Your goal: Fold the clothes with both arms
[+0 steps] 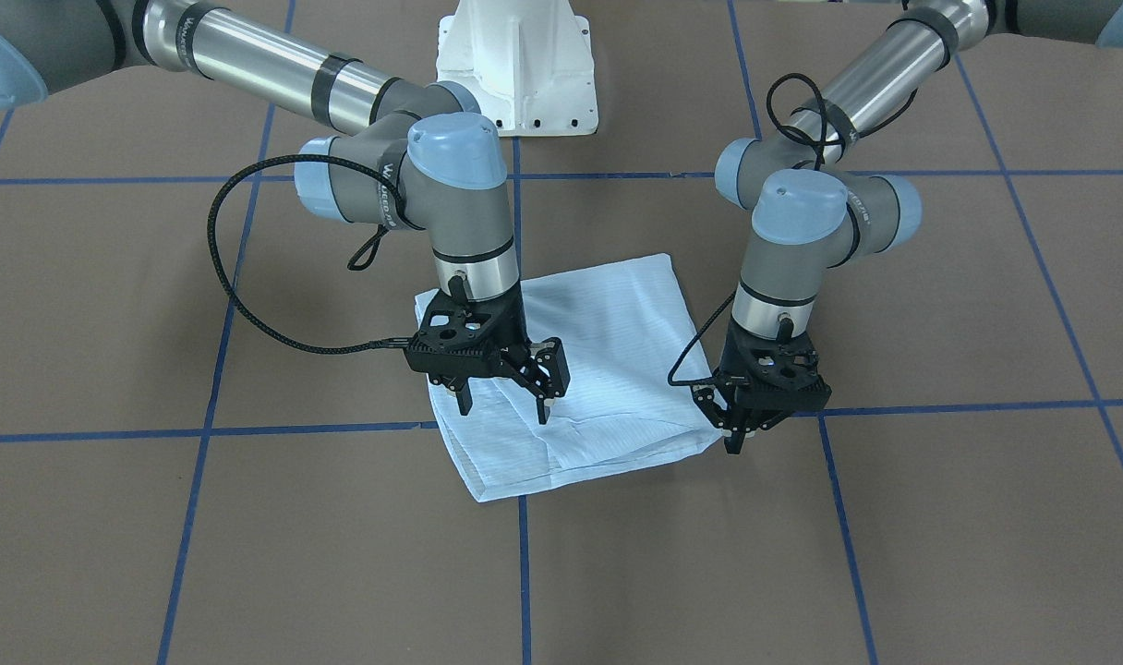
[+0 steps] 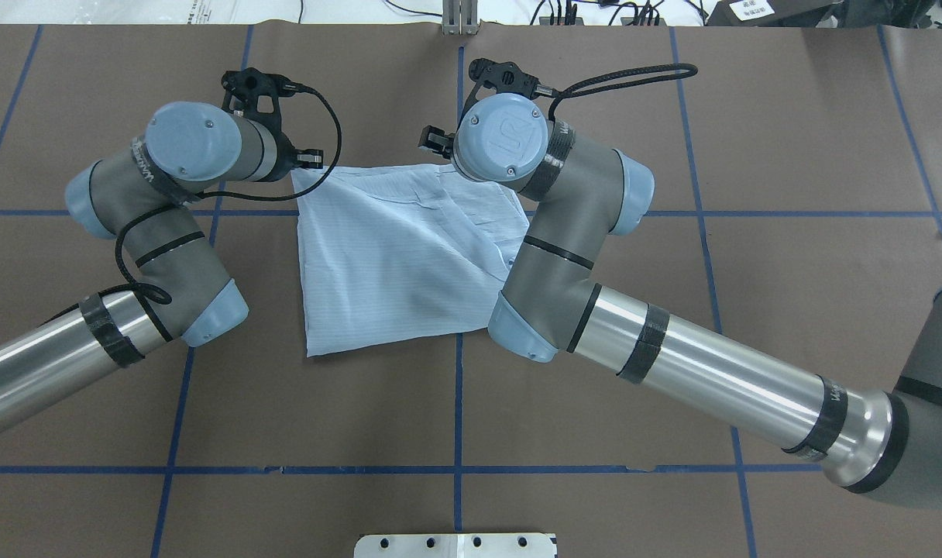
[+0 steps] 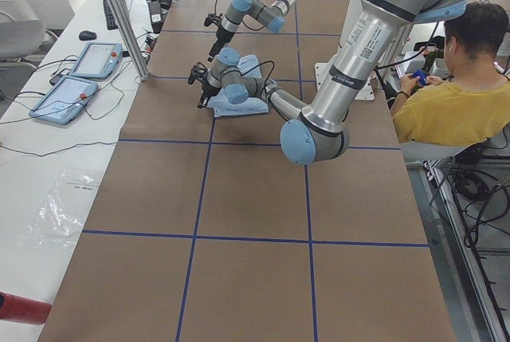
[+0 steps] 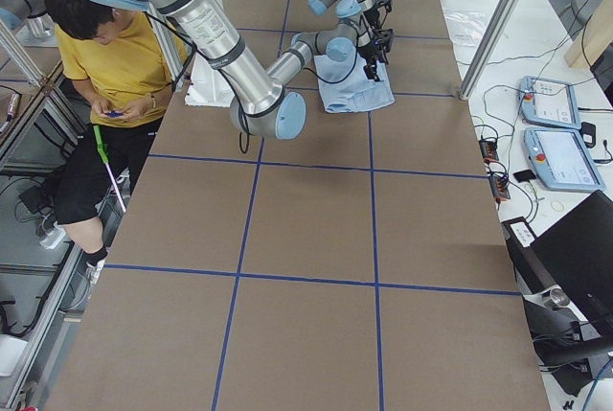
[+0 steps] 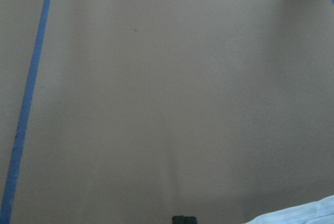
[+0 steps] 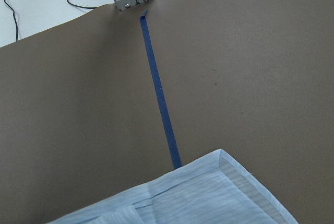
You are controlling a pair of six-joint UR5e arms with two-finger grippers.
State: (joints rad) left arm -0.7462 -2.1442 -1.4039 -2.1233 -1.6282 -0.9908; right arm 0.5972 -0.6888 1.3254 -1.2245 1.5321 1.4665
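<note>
Jaws of the right gripper (image 1: 506,410) stand spread apart just above the folded shirt (image 1: 608,342). Those of the left gripper (image 1: 735,441) appear drawn together at the shirt's far-left corner; whether they pinch fabric cannot be told. The shirt lies as a rough square mid-table (image 1: 894,554). Risk: a one-sided lift would drag the thin layers and undo the fold

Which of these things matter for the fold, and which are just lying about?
Job in hand:
- folded shirt
- left gripper, by the shirt's corner
- right gripper, open above the shirt

Lying about:
- tablets on the side bench
- plastic bag
- seated person
- white pedestal base
</note>
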